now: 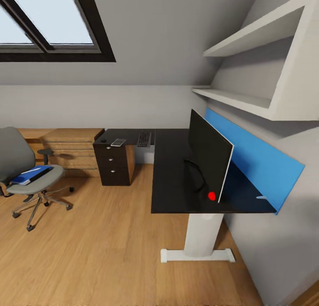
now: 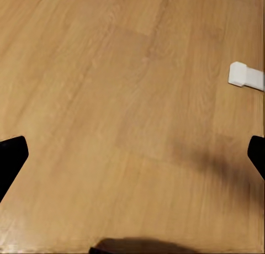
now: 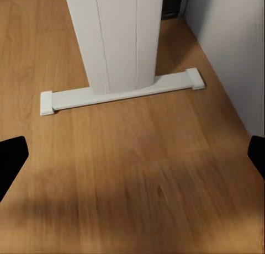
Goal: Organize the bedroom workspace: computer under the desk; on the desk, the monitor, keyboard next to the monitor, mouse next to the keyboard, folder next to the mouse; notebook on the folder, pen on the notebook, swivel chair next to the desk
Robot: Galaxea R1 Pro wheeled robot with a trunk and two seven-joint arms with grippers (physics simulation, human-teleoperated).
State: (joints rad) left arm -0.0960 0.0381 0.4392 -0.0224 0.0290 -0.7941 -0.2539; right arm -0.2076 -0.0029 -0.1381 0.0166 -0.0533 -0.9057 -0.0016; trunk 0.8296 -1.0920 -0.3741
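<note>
The desk (image 1: 170,173) with black top and blue back panel stands at the right on a white pedestal (image 3: 118,38). On it the monitor (image 1: 208,159) stands edge-on to me. The keyboard (image 1: 144,139), a small grey flat item (image 1: 118,142) and a dark mouse-like lump (image 1: 103,140) lie on the far wing. At the left the swivel chair (image 1: 17,157) carries the blue folder (image 1: 31,174). A dark box (image 3: 171,8), perhaps the computer, sits behind the pedestal. My left gripper (image 2: 132,160) and right gripper (image 3: 132,160) hang open over bare floor.
A light wooden drawer unit (image 1: 71,148) lines the back wall beside the black drawers (image 1: 113,162). White shelves (image 1: 248,97) jut out above the desk. The pedestal's foot bar (image 1: 197,255) lies across the floor, its end in the left wrist view (image 2: 245,76). Wooden floor stretches between chair and desk.
</note>
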